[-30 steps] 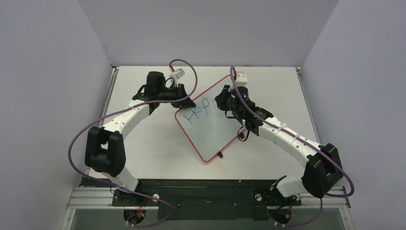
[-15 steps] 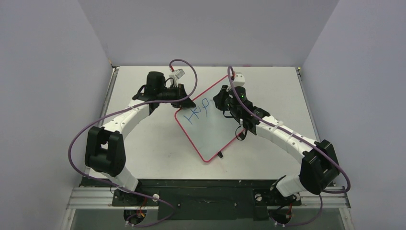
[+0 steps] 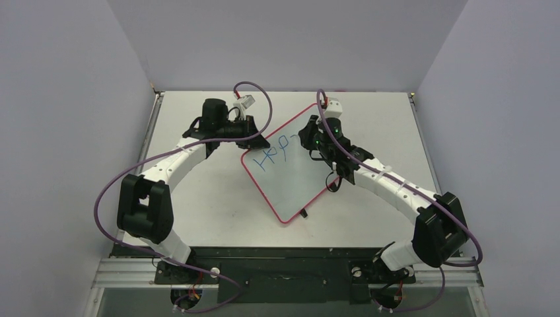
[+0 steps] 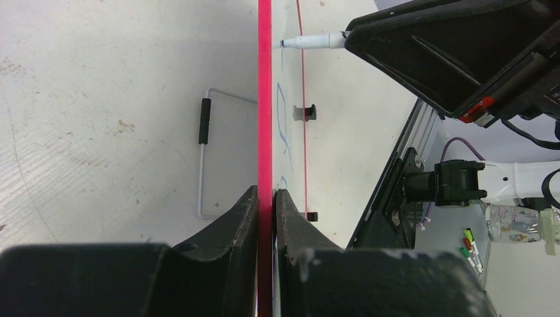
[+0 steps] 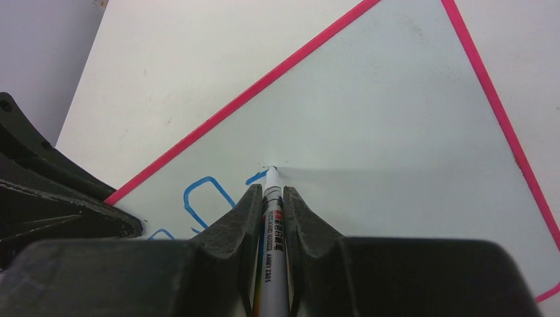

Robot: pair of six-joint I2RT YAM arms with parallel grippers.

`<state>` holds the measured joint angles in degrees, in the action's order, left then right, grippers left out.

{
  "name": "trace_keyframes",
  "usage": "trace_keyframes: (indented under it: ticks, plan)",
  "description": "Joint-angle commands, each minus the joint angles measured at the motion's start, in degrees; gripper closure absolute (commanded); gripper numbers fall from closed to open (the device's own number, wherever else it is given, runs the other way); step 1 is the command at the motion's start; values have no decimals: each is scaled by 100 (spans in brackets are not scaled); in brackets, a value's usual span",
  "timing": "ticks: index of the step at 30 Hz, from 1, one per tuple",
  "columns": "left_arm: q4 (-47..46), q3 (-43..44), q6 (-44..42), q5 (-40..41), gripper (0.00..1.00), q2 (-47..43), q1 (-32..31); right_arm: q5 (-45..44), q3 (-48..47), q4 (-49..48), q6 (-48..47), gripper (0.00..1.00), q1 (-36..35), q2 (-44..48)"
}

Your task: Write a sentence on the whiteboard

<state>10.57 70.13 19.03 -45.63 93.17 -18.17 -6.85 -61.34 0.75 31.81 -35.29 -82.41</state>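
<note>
Right gripper [image 5: 271, 191] clamped on a thin white marker pen [image 5: 271, 221], tip touching the glossy white red-rimmed whiteboard [image 5: 396, 112] just past the blue lettering [image 5: 206, 198], so probably mid-stroke. Left gripper [image 4: 265, 198] pinched onto the whiteboard's rim, likely to steady it against pen pressure. The whiteboard sits mid-worktop [image 3: 198, 198], between both arms.

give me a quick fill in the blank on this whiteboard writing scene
1. The left gripper is shut on the pink rim of the ____.
2. The right gripper holds a ____, its tip touching the board.
3. The lettering on the board is ____.
Missing words: whiteboard, marker, blue.
</note>
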Motion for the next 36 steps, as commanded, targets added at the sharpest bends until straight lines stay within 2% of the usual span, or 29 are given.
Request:
trace_keyframes:
  ticks: [1, 18, 36]
  plan:
    - [-178, 133, -306, -165, 100, -215, -46, -217, -216, -93, -73, 100, 43, -94]
    - [-161, 137, -314, -151, 100, -210, -51, -7, -585, -93, -117, 100, -96, -309]
    - [-150, 170, -316, -157, 100, -220, -50, -134, 31, 153, -119, 100, -383, 45]
